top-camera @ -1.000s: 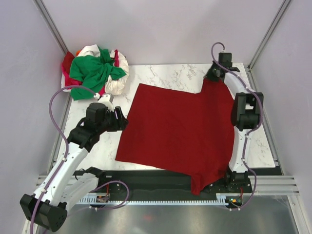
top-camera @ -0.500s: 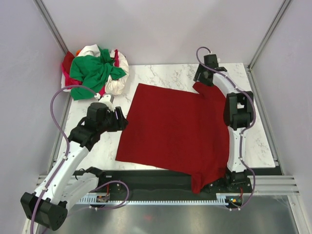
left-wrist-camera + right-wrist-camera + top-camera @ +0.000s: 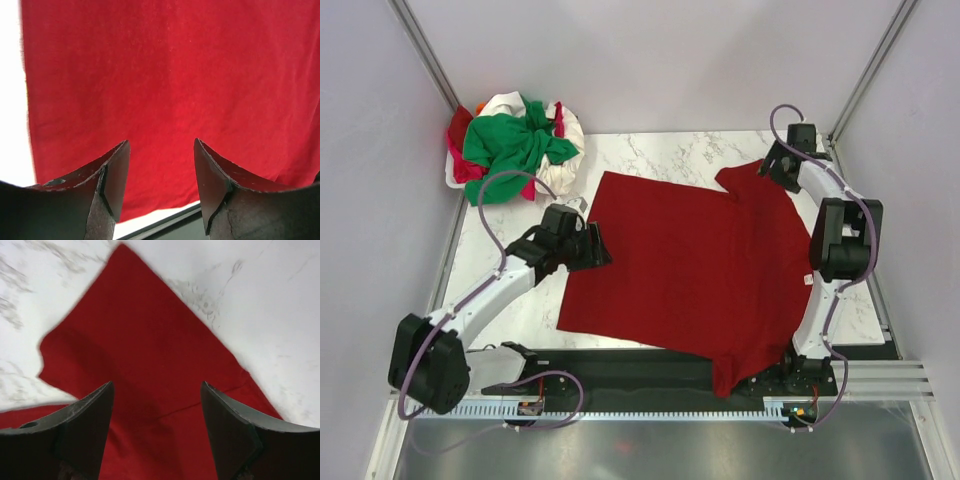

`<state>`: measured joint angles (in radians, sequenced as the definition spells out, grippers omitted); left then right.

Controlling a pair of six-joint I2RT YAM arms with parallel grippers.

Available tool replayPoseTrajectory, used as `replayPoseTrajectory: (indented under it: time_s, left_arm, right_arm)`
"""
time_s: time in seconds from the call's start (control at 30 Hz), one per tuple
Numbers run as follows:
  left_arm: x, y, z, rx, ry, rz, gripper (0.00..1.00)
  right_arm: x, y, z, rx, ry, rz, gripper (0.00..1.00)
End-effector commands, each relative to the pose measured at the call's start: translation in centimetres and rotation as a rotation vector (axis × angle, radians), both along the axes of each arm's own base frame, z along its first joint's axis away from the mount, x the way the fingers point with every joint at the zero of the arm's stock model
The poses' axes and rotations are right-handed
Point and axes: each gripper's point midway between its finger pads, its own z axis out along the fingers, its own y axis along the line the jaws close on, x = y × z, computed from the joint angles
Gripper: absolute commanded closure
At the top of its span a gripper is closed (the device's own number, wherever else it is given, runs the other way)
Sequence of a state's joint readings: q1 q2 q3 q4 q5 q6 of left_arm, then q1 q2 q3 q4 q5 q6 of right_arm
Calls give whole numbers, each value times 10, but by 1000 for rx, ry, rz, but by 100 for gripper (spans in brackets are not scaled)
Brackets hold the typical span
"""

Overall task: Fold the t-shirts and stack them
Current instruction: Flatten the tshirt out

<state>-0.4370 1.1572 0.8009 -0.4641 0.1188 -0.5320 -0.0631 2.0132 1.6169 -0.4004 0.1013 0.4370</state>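
A dark red cloth t-shirt (image 3: 680,270) lies spread flat over most of the white marble-patterned table (image 3: 660,150), one near corner drooping off the table's near edge. In the past second both arms have shifted over it. The left gripper (image 3: 595,247) has slid in from bare marble beside the shirt and now hangs over its left edge. In the left wrist view its jaws stand spread and empty, with red cloth filling the gap between them and running out ahead, and the cloth's edge and white marble just outside the left-hand jaw. The right gripper (image 3: 775,165) carried the far right sleeve (image 3: 740,180) inward, then drew back toward the far right corner. Its jaws are likewise spread and hold nothing, the sleeve's pointed tip lying ahead of them and cloth showing in the gap between them.

By the look of it, the far right sleeve is released but not yet folded, and the left arm is lining up for its own side; the body folds are not yet made.

A white bin shows at the far left corner. The remaining shirts lie heaped in it, well beyond the left jaws: a bright green t-shirt (image 3: 510,140) on top, a white t-shirt (image 3: 560,170) and a pinkish-red t-shirt (image 3: 460,130) bunched under it, all unfolded.
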Motion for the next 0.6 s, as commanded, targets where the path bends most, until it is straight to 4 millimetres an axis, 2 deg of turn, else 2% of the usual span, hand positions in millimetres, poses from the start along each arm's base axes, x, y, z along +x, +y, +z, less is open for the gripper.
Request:
replayPoseTrajectory:
  time_s: [0.0,0.03,0.07,0.1,0.13,0.17,0.2,0.27,0.3,0.33,0.37,0.4,0.47,0.5,0.53,0.57]
  left_arm:
    - [21,-25,2,-129,-5,48,39]
    - [27,-27,-1,-133,-9,53,39]
    - [27,-23,-9,-118,-2,70,39]
    - [29,-22,-13,-115,-2,84,39]
    - [31,-20,-20,-99,2,101,39]
    - [32,-19,-22,-93,2,104,39]
    - [32,-19,-24,-90,3,107,39]
    - [34,-17,-29,-78,2,113,40]
    - [35,-16,-29,-73,-2,116,40]
    - [35,-14,-30,-69,-4,121,40]
    - [37,-12,-29,-62,-17,128,40]
    - [37,-11,-27,-60,-24,133,40]
    - [39,-6,-26,-50,-38,150,40]
    - [40,-6,-25,-50,-42,155,40]
    - [39,-5,-25,-50,-42,155,40]
    - [39,-4,-25,-49,-44,152,40]
  right_arm:
    - [4,22,-41,58,85,68,23]
    - [13,22,-47,61,91,66,23]
    - [13,22,-53,61,116,66,23]
    - [15,21,-69,62,143,60,23]
    - [24,21,-65,63,128,57,23]
    - [26,22,-71,70,137,54,23]
    - [27,23,-88,80,166,51,24]
    - [39,24,-90,85,158,51,24]
    - [40,24,-109,91,187,47,24]
    - [53,24,-102,92,159,49,24]
    - [56,25,-108,99,170,51,24]
    - [69,25,-113,97,159,55,24]
    - [74,27,-122,110,183,53,24]
    - [75,27,-140,117,209,46,25]
    - [85,27,-132,119,178,45,26]
    - [90,34,-133,144,167,66,35]
